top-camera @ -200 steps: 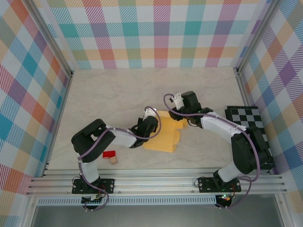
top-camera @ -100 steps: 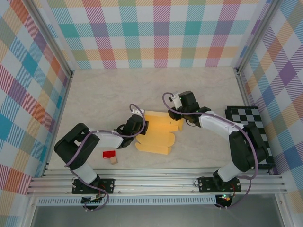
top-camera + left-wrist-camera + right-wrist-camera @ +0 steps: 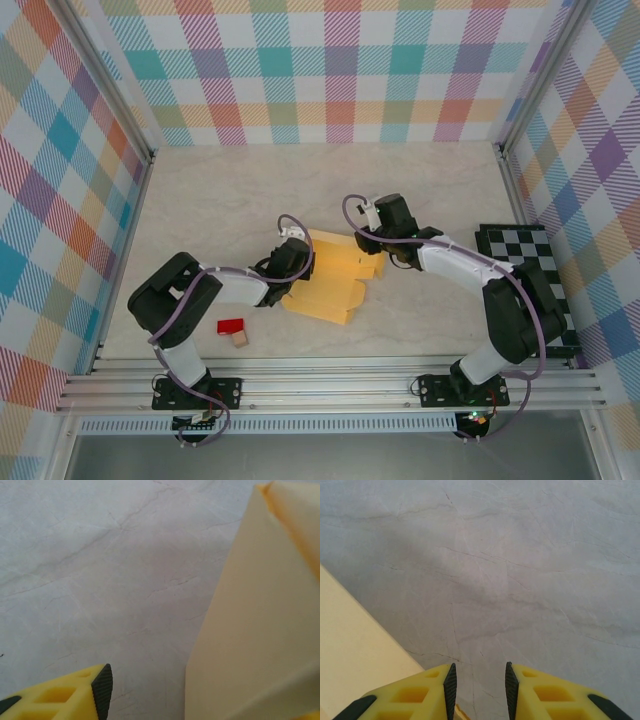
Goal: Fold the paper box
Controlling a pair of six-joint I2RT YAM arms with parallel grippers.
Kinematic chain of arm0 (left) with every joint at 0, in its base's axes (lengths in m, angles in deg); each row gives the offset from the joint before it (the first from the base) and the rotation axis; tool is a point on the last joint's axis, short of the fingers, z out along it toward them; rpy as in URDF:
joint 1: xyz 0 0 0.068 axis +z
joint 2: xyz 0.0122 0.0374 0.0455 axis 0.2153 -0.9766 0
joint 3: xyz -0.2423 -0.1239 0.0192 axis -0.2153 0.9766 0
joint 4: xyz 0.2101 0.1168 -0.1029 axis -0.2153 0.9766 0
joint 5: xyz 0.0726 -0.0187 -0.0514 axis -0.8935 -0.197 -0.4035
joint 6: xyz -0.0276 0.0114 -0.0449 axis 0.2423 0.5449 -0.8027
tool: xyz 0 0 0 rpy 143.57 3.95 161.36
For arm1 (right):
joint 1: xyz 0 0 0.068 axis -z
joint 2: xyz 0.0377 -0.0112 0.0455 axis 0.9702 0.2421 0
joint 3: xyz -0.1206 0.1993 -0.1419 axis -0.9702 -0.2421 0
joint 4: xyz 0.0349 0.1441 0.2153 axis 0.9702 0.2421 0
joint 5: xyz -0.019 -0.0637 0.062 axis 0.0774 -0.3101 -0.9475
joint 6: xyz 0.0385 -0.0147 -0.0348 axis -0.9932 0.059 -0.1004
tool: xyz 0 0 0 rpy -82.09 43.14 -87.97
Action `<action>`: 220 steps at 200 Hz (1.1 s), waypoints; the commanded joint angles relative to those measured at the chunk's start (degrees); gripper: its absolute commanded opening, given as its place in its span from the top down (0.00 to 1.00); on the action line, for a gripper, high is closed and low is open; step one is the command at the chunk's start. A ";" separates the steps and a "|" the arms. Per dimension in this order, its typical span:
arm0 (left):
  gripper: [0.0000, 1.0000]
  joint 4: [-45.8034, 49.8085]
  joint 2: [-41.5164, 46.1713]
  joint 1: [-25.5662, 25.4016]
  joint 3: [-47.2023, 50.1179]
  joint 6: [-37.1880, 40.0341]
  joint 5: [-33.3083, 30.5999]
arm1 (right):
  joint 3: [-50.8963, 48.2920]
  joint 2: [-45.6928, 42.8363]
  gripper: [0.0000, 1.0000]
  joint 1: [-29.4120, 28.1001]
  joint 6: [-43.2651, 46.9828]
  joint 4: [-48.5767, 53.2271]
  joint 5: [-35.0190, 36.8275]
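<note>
The paper box [image 3: 325,282] is a pale yellow-orange card, partly folded, lying mid-table between both arms. My left gripper [image 3: 296,258] is at its left edge. In the left wrist view one black pad [image 3: 102,689] shows at the lower left, and the card [image 3: 255,630] rises on the right, covering the other finger; the jaws stand wide apart and open. My right gripper [image 3: 374,226] is at the box's far right corner. Its jaws [image 3: 479,682] are open a narrow way over bare table, with the card's edge [image 3: 355,660] beside the left finger.
A small red block [image 3: 231,326] and a tiny tan cube [image 3: 240,339] lie near the front left. A black-and-white checkered board [image 3: 525,262] sits at the right wall. Plaid walls enclose the marbled tabletop [image 3: 220,200].
My left gripper has opened and drawn back leftward along the card's left edge. The box has slid slightly left. The right gripper has stayed in place.
</note>
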 commanded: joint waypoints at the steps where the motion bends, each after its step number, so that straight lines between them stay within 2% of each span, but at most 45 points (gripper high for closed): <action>1: 0.40 1.01 4.63 1.13 0.84 0.54 1.97 | -1.22 1.14 0.66 -0.74 -0.80 2.38 1.81; 35: 0.36 0.72 10.82 3.25 5.73 1.27 7.37 | -0.82 1.14 0.66 -1.10 -0.54 2.91 2.74; 71: 0.35 -0.24 18.66 4.60 11.34 1.43 7.97 | -0.25 1.31 0.67 -1.72 -0.26 3.56 3.36; 104: 0.37 0.14 15.33 4.76 8.83 5.06 8.97 | 0.41 1.76 0.67 -2.44 -0.46 3.97 3.53; 133: 0.38 1.66 10.37 4.86 5.63 3.19 9.98 | 1.21 1.88 0.67 -3.00 -0.63 4.90 4.01; 166: 0.36 3.53 14.14 4.94 4.42 3.22 12.15 | 1.52 2.34 0.67 -3.58 0.12 5.13 4.74; 220: 0.36 10.23 20.08 8.43 4.72 4.10 14.12 | 2.36 3.56 0.67 -5.09 0.69 4.96 5.29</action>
